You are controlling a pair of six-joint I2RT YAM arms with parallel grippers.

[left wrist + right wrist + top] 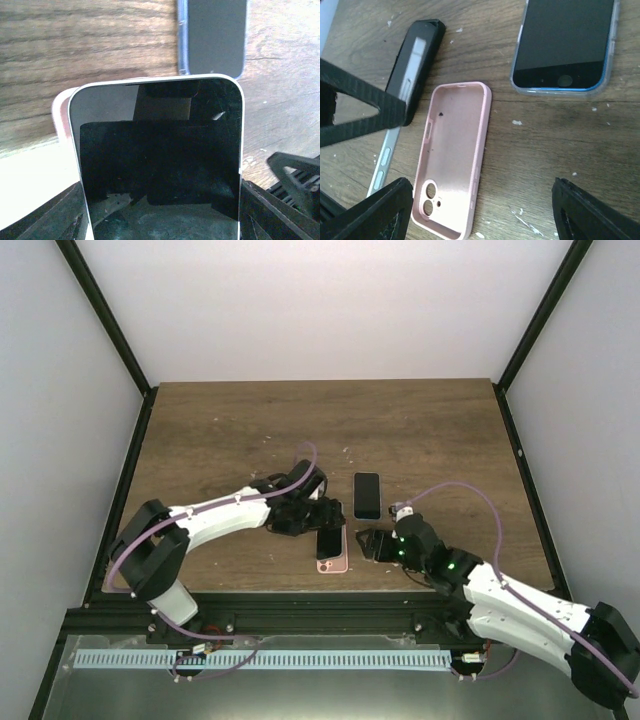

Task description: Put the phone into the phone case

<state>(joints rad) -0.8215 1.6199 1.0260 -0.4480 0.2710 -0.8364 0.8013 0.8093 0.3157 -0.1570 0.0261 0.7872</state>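
left wrist cam: we see left gripper [160, 220] pinching white-edged black phone [160, 150], pink phone case [61, 114] just beyond; right gripper [482, 202] spread wide, empty.

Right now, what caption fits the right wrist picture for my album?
Left gripper holds the phone on edge beside the empty pink case, a second cased phone lying nearby.
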